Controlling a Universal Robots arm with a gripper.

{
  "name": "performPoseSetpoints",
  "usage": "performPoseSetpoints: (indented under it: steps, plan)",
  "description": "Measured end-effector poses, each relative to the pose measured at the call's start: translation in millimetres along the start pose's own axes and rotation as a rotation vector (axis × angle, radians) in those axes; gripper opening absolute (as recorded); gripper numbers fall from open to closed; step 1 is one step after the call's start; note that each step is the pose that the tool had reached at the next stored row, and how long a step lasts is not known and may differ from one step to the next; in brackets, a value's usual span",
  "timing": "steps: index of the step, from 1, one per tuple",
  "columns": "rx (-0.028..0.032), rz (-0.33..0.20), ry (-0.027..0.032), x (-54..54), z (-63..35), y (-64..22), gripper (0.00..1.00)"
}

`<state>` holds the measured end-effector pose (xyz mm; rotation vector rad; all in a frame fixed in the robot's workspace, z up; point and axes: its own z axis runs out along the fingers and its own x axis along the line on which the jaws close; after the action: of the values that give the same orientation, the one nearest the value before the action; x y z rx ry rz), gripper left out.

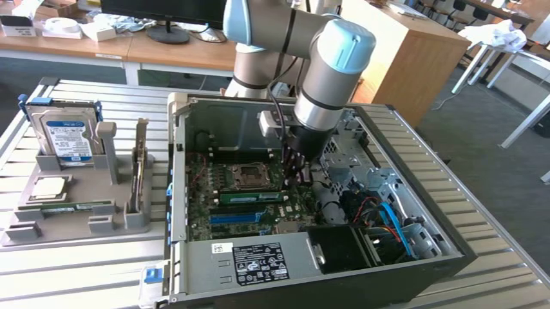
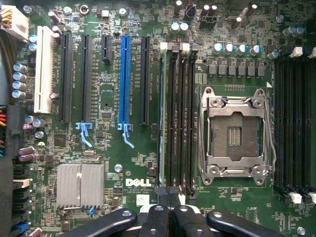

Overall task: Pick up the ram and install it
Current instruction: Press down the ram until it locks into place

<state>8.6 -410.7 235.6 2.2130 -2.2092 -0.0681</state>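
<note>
While I watched the exterior view, the gripper [image 1: 297,177] hung deep inside the open computer case [image 1: 361,267], walls close on all sides, with free room only overhead. Its jaws were pinched together, at one end of the ram [image 1: 249,196], which stood on edge in a slot beside the processor socket [image 1: 245,174]; I couldn't tell if they touched. On the tabletop [image 1: 86,270] I counted one hard drive [image 1: 69,135] and one processor chip [image 1: 47,187]. From the wrist, the gripper [image 2: 168,192], ram [image 2: 162,123], socket [image 2: 234,131] and one blue slot [image 2: 124,79] appeared.
</note>
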Motion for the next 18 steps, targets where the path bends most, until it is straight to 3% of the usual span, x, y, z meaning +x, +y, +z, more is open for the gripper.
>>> performPoseSetpoints:
  steps: [18]
  plan:
    - [-0.0001,0.000,0.0004,-2.4,6.4,-0.3,0.10]
